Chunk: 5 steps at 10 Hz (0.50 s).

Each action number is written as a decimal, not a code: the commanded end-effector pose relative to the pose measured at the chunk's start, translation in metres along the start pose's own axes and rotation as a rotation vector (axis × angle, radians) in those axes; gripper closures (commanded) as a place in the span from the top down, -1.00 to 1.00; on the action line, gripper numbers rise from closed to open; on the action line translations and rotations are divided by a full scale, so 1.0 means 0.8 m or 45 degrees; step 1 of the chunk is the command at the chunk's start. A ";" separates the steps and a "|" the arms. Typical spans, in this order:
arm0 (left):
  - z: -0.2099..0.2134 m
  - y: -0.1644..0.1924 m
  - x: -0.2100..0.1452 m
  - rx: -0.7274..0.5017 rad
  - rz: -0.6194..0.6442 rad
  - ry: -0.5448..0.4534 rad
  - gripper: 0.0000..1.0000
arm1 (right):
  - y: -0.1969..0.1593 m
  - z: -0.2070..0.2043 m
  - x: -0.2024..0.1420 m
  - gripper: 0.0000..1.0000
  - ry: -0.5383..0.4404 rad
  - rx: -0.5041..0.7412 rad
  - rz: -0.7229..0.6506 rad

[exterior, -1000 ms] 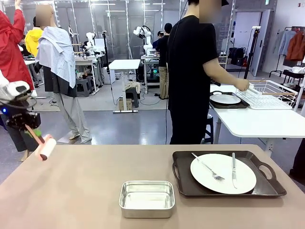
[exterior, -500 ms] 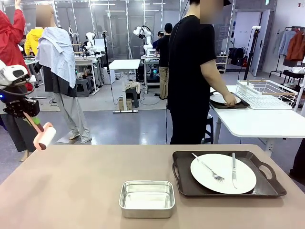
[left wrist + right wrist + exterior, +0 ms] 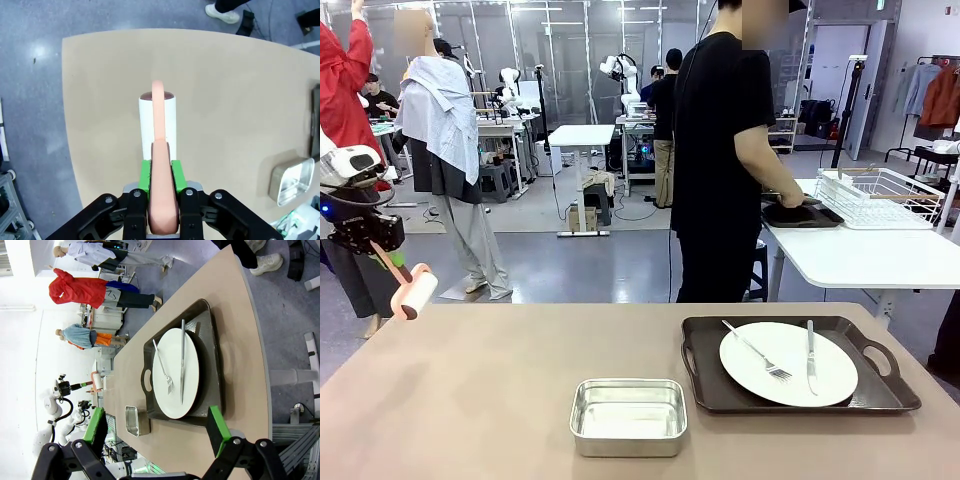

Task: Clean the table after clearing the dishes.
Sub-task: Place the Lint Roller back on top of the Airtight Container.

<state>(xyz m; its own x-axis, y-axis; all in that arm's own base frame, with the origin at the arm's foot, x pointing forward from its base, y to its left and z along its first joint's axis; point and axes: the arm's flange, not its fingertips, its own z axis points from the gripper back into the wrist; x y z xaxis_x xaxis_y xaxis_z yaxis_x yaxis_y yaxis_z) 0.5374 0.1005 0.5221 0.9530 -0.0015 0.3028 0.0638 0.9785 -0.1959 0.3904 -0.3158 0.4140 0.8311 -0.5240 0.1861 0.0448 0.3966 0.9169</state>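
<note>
Clearing has not begun: 1 dark, handled tray (image 3: 705, 388) with a round white plate (image 3: 785, 392), silver fork (image 3: 757, 351) and knife (image 3: 810, 357) sits on the right of the matte taupe table (image 3: 470, 400), while the person (image 3: 720, 150) handles a second tray (image 3: 800, 215) on a white side table (image 3: 860, 260). Wiping has not begun. The left gripper (image 3: 161, 172) is clamped on the pink handle of a white cylindrical lint roller (image 3: 156, 117) above the table's far left corner; the right gripper (image 3: 156, 427) hangs spread wide facing the plate. A shiny rectangular steel pan (image 3: 626, 445) lies mid-table.

Probably a lab: workbenches (image 3: 582, 135), floor cables (image 3: 642, 212), glass partitions (image 3: 570, 60).
</note>
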 end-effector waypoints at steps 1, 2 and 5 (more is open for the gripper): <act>0.005 -0.001 -0.001 -0.015 0.004 -0.026 -0.59 | 0.002 0.001 -0.003 1.00 -0.001 0.007 0.009; 0.005 -0.001 -0.001 -0.015 0.004 -0.026 -0.59 | 0.002 0.001 -0.003 1.00 -0.001 0.007 0.009; 0.031 -0.122 0.035 0.025 -0.601 -0.001 -0.59 | 0.002 0.001 -0.003 1.00 -0.001 0.007 0.009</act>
<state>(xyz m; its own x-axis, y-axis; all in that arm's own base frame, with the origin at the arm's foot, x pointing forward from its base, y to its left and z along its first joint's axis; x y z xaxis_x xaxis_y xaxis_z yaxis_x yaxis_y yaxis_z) 0.5447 0.0478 0.5466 0.9094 -0.2449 0.3361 0.2947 0.9498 -0.1054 0.3906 -0.3155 0.4141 0.8315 -0.5234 0.1862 0.0444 0.3967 0.9169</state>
